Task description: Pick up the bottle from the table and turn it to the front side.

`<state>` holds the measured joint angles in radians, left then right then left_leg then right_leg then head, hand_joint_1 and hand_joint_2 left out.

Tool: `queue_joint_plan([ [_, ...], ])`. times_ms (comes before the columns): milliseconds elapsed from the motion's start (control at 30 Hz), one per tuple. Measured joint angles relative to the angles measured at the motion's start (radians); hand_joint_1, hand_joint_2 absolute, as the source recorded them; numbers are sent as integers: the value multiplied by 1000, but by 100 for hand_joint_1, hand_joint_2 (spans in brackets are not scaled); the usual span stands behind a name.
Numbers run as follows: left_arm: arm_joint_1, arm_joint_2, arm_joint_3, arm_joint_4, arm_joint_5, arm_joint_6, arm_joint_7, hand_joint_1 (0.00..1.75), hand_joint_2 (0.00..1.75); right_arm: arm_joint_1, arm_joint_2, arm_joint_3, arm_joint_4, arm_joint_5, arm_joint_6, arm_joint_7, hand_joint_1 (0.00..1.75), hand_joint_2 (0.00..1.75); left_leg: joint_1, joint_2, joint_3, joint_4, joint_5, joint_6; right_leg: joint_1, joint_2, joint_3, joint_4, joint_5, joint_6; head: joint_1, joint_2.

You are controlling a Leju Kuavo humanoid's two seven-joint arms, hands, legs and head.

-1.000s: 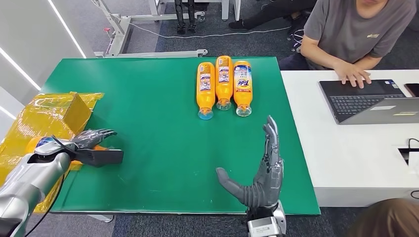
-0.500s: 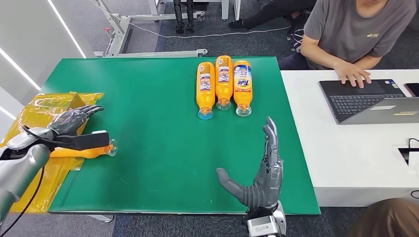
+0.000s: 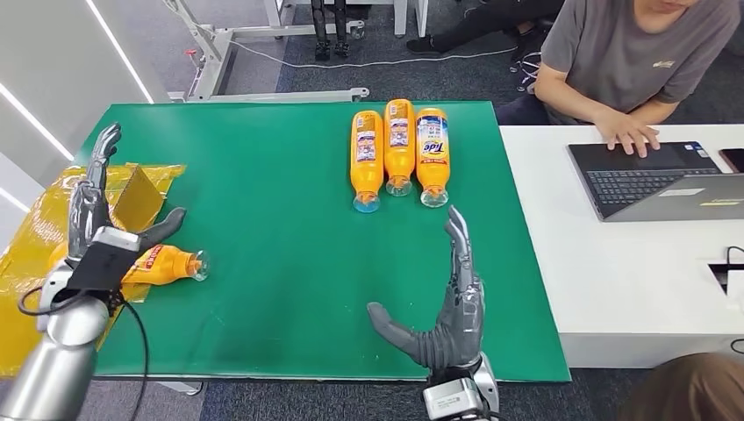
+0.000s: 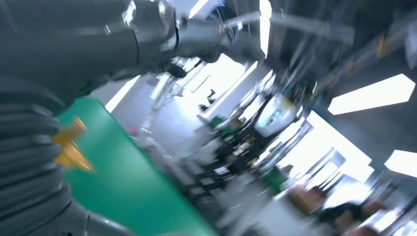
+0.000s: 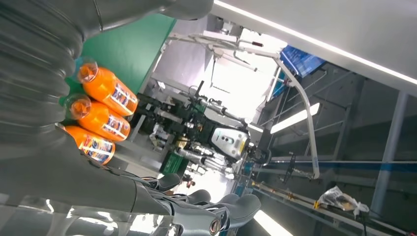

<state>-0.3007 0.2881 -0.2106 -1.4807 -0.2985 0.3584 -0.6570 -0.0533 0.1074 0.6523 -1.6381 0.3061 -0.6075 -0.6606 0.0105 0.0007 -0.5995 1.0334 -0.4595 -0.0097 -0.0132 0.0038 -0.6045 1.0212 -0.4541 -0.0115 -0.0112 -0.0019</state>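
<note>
Orange bottles on green table (image 3: 263, 289); both hands empty.

Three bottles (image 3: 399, 149) lie side by side at the far edge, caps toward the robot; the rightmost reads "Tide". A fourth, single bottle (image 3: 167, 263) lies beside yellow wrapping (image 3: 53, 219), just behind the left hand (image 3: 96, 230), raised with fingers spread. Right hand (image 3: 452, 311) stands upright, fingers apart, holding nothing.

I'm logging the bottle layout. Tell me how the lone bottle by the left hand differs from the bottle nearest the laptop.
The lone bottle lies crosswise on the green mat, cap toward the mat's middle; the bottle nearest the laptop lies lengthwise, cap toward the robot. The lone bottle sits apart beside the left hand; the other lies in a row of three. Both are orange, labelled and lying down.
</note>
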Motion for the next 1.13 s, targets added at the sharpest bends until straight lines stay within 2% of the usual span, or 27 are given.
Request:
queue_joint_plan([
  [100,79,-109,7,-94,98,73,-25,0,175,-3,10,0,0,11,3,11,0,175,0,0,0,0,-1,1,0,0,0,-1,0,0,0,0],
  [200,135,-190,6,-167,157,108,-38,0,175,-7,13,0,0,18,1,16,0,175,0,0,0,0,-1,1,0,0,0,-1,0,0,0,0],
  [333,179,-256,4,-226,205,111,-43,0,175,-7,13,-1,0,34,-9,21,0,175,1,0,0,0,-1,1,0,0,0,-1,0,0,0,0],
  [533,252,-367,-31,-283,224,134,-43,0,175,20,13,-25,0,76,-76,34,0,175,0,0,0,0,-1,2,0,0,0,-1,-1,1,0,0],
  [733,307,-405,-70,-318,203,186,-43,0,175,60,13,-68,-13,105,-72,75,0,175,0,0,0,0,-2,2,0,0,0,-1,-1,1,0,0],
  [933,343,-415,-91,-331,183,204,-43,0,175,76,13,-89,-25,111,-48,107,0,175,1,0,0,0,-2,2,0,0,0,-1,-1,1,0,0],
  [1133,350,-417,-130,-331,157,274,-43,0,175,78,13,-109,-25,80,-4,104,0,175,1,0,0,0,-2,2,0,0,0,-1,-1,1,0,0],
])
